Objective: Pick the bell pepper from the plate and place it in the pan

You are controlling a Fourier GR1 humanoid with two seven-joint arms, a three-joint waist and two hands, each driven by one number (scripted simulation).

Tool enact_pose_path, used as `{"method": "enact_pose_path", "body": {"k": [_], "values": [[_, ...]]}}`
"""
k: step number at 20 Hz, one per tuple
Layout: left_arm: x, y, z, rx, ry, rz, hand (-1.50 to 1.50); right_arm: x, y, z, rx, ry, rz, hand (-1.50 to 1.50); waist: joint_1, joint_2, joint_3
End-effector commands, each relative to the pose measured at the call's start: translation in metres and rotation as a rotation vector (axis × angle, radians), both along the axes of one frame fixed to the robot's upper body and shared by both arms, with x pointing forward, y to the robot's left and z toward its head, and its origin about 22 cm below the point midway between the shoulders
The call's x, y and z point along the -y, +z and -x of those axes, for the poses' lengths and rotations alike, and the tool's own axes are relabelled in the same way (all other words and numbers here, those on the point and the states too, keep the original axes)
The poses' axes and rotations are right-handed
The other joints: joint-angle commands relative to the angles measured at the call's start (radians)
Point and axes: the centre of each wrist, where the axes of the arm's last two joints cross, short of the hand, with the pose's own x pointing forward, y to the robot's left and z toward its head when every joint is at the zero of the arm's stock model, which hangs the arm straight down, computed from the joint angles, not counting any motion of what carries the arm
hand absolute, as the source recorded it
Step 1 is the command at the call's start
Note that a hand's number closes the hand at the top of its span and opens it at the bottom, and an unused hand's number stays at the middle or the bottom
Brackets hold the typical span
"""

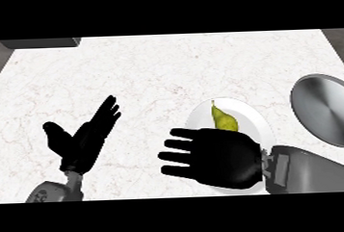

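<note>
Counter point(166, 65): marble; a fumbled pepper could roll away.
Pan point(324, 108): right edge, partly cropped; overshoot likely.
Plate point(257, 120): could skid if nudged.
Right hand point(219, 157): open, empty, over plate.
Left hand point(83, 135): open, resting.
Bell pepper point(225, 120): on plate, tapered; may slip.

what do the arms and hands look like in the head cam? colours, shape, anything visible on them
Both hands are matte black, each with separate fingers and a thumb: left hand, right hand. Both forearms are grey. The right forearm is broad and smooth, with a darker, blocky wrist section behind the hand. The left forearm shows only a narrow grey wrist and a rounded housing. No cables or sleeves visible.
</note>
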Motion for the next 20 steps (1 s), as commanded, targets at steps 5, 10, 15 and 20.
{"method": "enact_pose_path", "body": {"k": [5, 10, 15, 20], "values": [[-0.002, -0.010, 0.003, -0.010, 0.018, 0.015, 0.00, -0.023, -0.027, 0.054, 0.337, -0.127, 0.444, -1.50, -0.023, -0.001, 0.000], [-0.004, -0.005, 0.009, -0.002, 0.026, 0.018, 0.00, -0.030, -0.052, 0.107, 0.407, -0.181, 0.567, -1.50, -0.013, 0.006, 0.003], [-0.004, -0.003, 0.009, 0.011, 0.005, 0.012, 0.00, -0.057, -0.078, 0.135, 0.392, -0.262, 0.588, -1.50, 0.000, 0.013, 0.004], [-0.008, 0.005, 0.007, 0.022, 0.005, 0.001, 0.00, -0.038, -0.102, 0.123, 0.432, -0.284, 0.575, -1.50, 0.005, 0.015, 0.004]]}}
